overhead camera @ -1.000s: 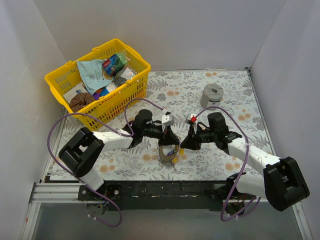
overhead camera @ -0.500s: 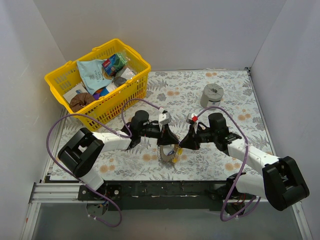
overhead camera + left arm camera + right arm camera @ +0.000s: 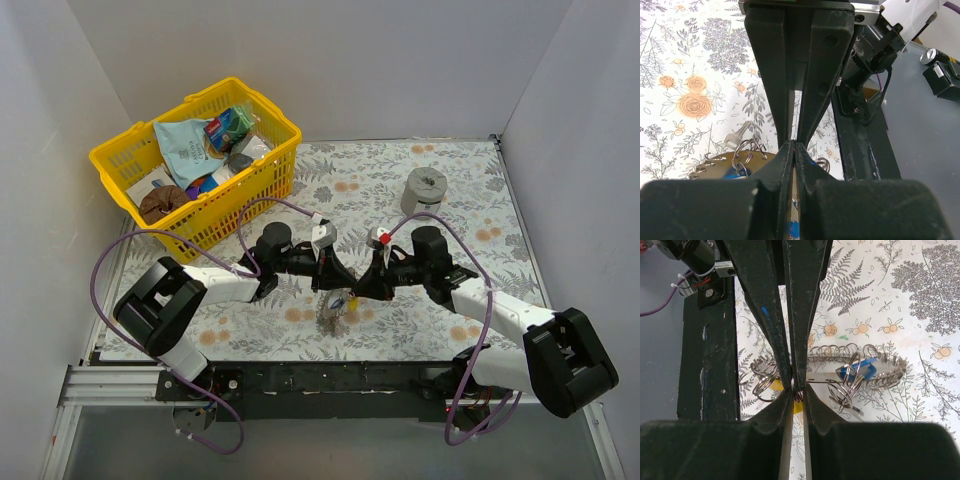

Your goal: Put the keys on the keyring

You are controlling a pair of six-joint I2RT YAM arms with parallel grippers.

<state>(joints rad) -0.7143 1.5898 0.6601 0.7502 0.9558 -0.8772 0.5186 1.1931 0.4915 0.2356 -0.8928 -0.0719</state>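
The keyring (image 3: 332, 312) is a silver disc with many small wire rings on its rim, low between the two grippers near the table's front. My left gripper (image 3: 338, 283) is shut on the disc's edge. In the left wrist view the jaws (image 3: 793, 146) pinch it, with the disc (image 3: 715, 167) and a plain silver key (image 3: 737, 137) to their left. My right gripper (image 3: 360, 290) is shut on one small ring (image 3: 798, 392) at the keyring's rim (image 3: 822, 376). A yellow key head (image 3: 799, 408) shows just behind that ring. A blue key head (image 3: 862, 370) hangs among the rings.
A yellow basket (image 3: 240, 205) full of packets stands at the back left. A grey cylindrical roll (image 3: 424, 190) stands at the back right. The black rail of the table's front edge (image 3: 330, 375) lies in front of the keyring.
Both grippers have shifted slightly left. The keyring still hangs between them.
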